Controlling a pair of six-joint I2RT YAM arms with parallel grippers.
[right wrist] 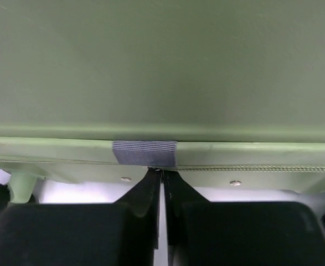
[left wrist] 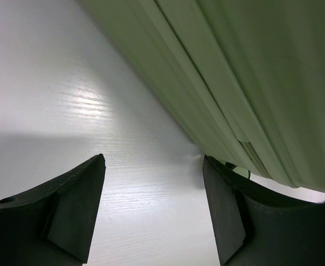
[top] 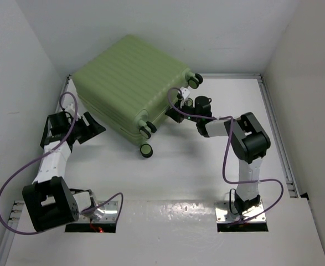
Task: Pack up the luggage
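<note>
Your right tool [right wrist: 162, 174] is closed, its tips at the luggage [top: 128, 83] seam [right wrist: 262, 168], just under a grey tab [right wrist: 144, 153]. The luggage lies shut on the desk [top: 195, 166], far left, wheels [top: 146, 150] toward the right arm. Your left tool [left wrist: 153, 160] stands open beside it, holding nothing.

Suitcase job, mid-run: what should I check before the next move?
1. Suitcase lies closed on the table: ok.
2. Right gripper shut at the grey tab on the seam: ok.
3. Anything pinched in that gripper: cannot tell.
4. Left gripper open and empty beside the suitcase: ok.
5. Left gripper touching the suitcase: cannot tell.
</note>
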